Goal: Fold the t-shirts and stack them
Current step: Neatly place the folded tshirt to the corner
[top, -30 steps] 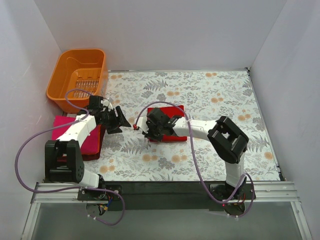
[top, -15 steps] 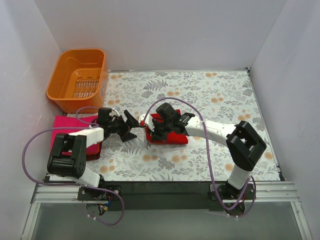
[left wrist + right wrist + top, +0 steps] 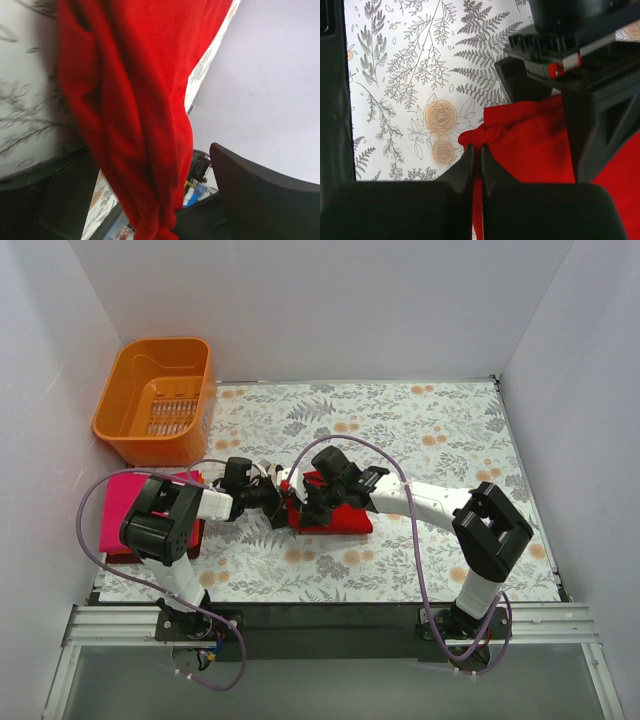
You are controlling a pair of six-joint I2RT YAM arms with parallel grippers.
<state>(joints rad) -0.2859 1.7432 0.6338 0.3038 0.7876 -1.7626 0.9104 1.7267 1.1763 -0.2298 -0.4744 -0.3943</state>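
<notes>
A bright red t-shirt (image 3: 347, 519) lies folded on the floral cloth near the middle. My right gripper (image 3: 306, 507) is shut on a bunched corner of it at its left edge, the pinch showing in the right wrist view (image 3: 476, 149). My left gripper (image 3: 279, 497) stands open right beside that corner. In the left wrist view the red t-shirt (image 3: 140, 100) hangs between its wide-apart fingers (image 3: 260, 195). A magenta-pink t-shirt (image 3: 125, 505) lies flat on a pile at the left edge.
An orange slotted basket (image 3: 158, 390) stands at the back left. The grey-and-orange floral cloth (image 3: 430, 440) covers the table. White walls close in the left, back and right sides. The left arm's purple cable loops over the pink pile.
My left gripper has swung right from the pink pile to the red t-shirt's left corner and opened wide. The right gripper keeps its grip and has shifted slightly.
</notes>
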